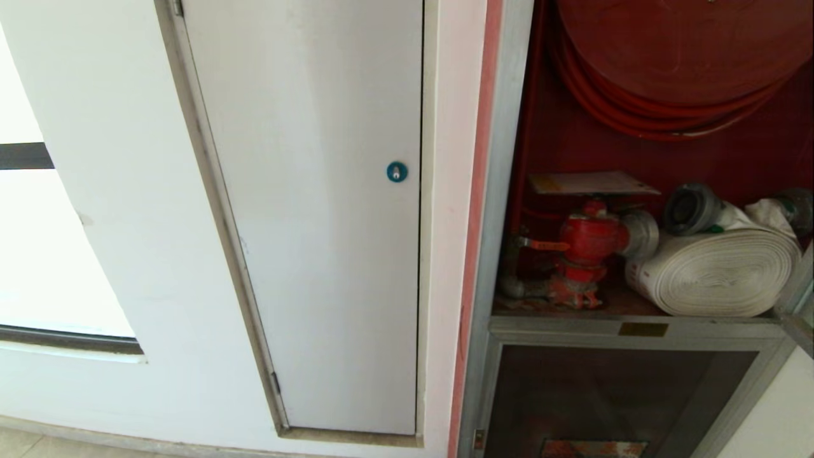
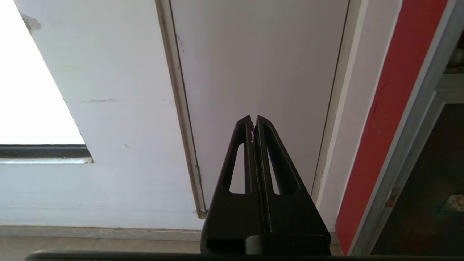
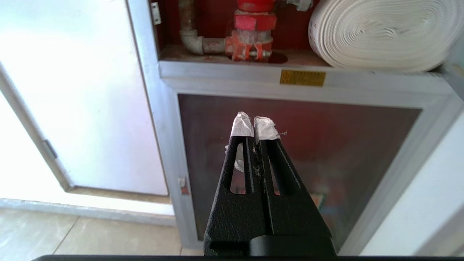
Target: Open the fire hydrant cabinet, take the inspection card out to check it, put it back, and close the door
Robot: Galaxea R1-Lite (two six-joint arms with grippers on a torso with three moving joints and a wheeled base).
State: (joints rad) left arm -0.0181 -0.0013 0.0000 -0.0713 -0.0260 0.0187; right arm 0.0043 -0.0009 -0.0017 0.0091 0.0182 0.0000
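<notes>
The fire hydrant cabinet (image 1: pixel 502 191) stands open at its upper compartment, showing a red hose reel (image 1: pixel 674 57), a red valve (image 1: pixel 588 245) and a rolled white hose (image 1: pixel 712 270). The inspection card (image 1: pixel 591 183) lies flat on top of the valve. At the far right an aluminium edge (image 1: pixel 800 296) looks like the door swung outward; its glass is out of view. My right gripper (image 3: pixel 255 123), tips wrapped in white tape, is shut and empty in front of the lower dark panel (image 3: pixel 326 145). My left gripper (image 2: pixel 253 117) is shut and empty, facing the white door (image 2: pixel 261 65). Neither arm appears in the head view.
The plain white door with a blue round lock (image 1: pixel 397 171) fills the wall left of the cabinet. A red strip (image 1: pixel 477 191) runs along the cabinet frame. The lower panel carries a small latch (image 3: pixel 183 185) and a yellow plate (image 3: pixel 302 77) above it. Tiled floor (image 3: pixel 90 235) lies below.
</notes>
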